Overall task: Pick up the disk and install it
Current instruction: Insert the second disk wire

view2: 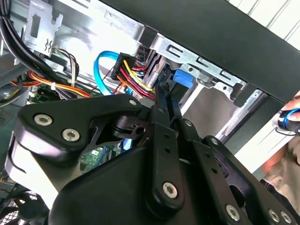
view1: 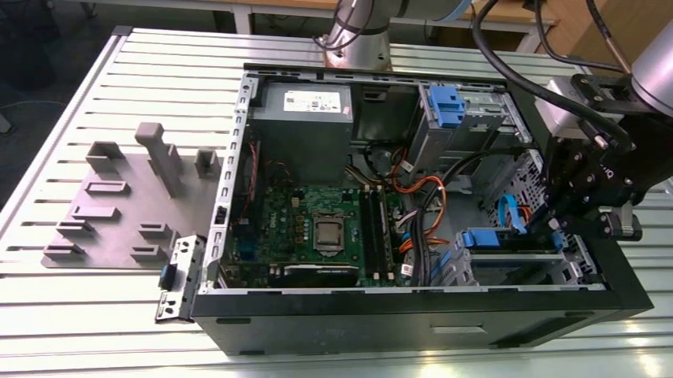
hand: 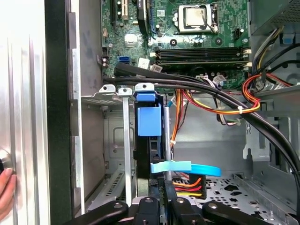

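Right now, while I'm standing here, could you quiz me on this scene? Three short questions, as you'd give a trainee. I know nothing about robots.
1. True or false: the case lies open, with its board showing.
2. Where is the gripper working?
A) over the grey plate beside the case
B) at the bay near the case's edge
C) at the power supply
3. Fill in: the disk stands on edge in the bay, held by the gripper, and the tab on its carrier is coloured ____.

Key: 1 true; 2 B; 3 blue.
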Robot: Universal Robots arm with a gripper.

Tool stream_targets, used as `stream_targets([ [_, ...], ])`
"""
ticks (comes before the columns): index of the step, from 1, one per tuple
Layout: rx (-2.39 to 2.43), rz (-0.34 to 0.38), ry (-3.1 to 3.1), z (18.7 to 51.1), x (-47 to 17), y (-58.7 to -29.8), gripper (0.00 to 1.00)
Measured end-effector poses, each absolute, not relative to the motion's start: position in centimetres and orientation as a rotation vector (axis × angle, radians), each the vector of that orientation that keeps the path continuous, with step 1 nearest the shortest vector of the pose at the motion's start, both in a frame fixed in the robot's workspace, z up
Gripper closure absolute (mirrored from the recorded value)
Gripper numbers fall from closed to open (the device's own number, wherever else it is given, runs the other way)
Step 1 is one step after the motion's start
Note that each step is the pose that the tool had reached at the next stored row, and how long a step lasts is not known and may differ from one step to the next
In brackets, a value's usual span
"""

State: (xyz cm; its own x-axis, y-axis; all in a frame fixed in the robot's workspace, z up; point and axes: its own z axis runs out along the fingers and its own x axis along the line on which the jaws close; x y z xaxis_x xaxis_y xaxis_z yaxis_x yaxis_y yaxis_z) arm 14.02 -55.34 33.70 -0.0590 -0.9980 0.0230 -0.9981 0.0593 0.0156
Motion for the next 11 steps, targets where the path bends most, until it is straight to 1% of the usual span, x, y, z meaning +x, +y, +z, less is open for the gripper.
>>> stream_targets([
  [11, 2.139, -0.001, -2.27, 33.7, 14.02, -55.73, 0.84],
])
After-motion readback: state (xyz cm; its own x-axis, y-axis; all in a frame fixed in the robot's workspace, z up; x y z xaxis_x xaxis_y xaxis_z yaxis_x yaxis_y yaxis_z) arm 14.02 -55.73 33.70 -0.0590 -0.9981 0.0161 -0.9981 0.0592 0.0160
